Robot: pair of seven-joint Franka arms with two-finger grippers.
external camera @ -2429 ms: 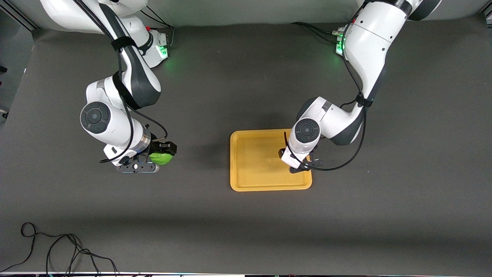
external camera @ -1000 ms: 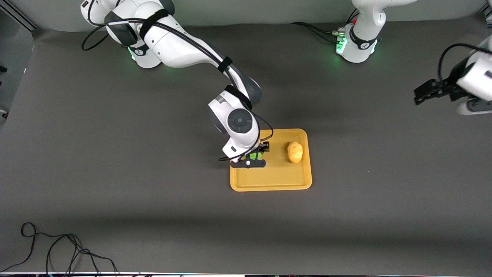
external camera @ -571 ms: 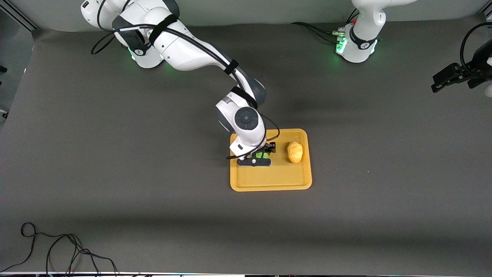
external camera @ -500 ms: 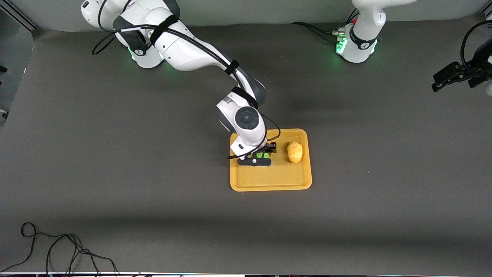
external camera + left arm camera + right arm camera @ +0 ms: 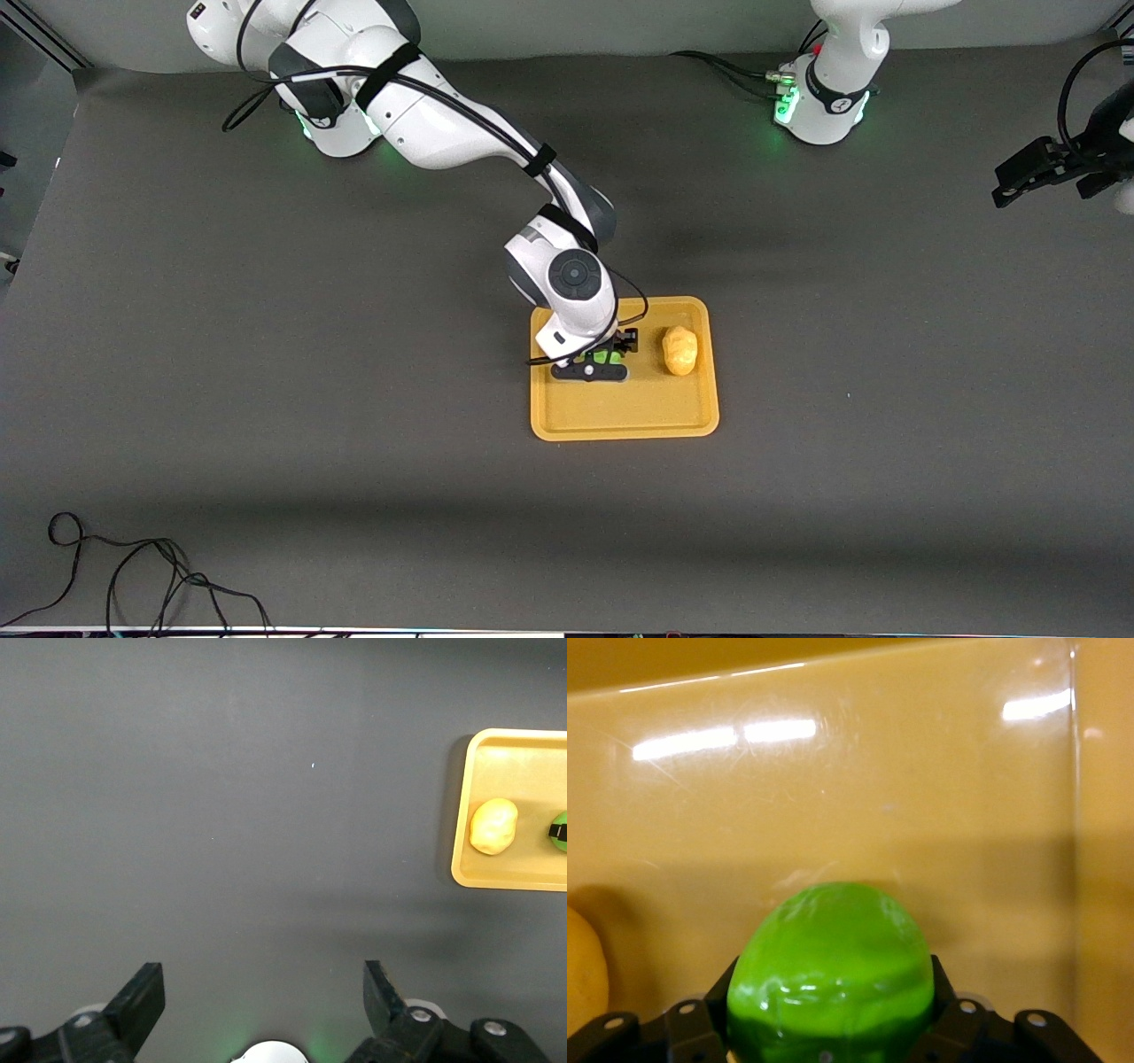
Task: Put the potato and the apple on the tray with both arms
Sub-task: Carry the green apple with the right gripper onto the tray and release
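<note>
The right gripper (image 5: 602, 356) is low over the tray (image 5: 620, 416). It comes from the right arm (image 5: 443, 124), which reaches out from its base. Its two fingers are closed on the apple (image 5: 605, 356), one on each side. In the right wrist view the green apple (image 5: 830, 974) sits snug between the black fingers (image 5: 691, 1023), with the tray's (image 5: 833, 797) shiny yellow floor right under it. I cannot tell if the apple touches the tray floor.

The potato (image 5: 679, 350) lies on the tray, beside the apple, toward the left arm's end. The two are near but apart. A bit of the potato (image 5: 583, 970) shows at the edge of the right wrist view.

The left gripper (image 5: 1028, 173) is up over the bare table (image 5: 266, 354), well apart from the tray, at the left arm's end. Its fingers (image 5: 142, 1001) are spread wide and hold nothing. The left wrist view shows the tray (image 5: 478, 877) off to the side with the potato (image 5: 493, 826) on it and a bit of the apple (image 5: 559, 830).

A black cable (image 5: 133, 576) lies on the table, near the front camera at the right arm's end.
</note>
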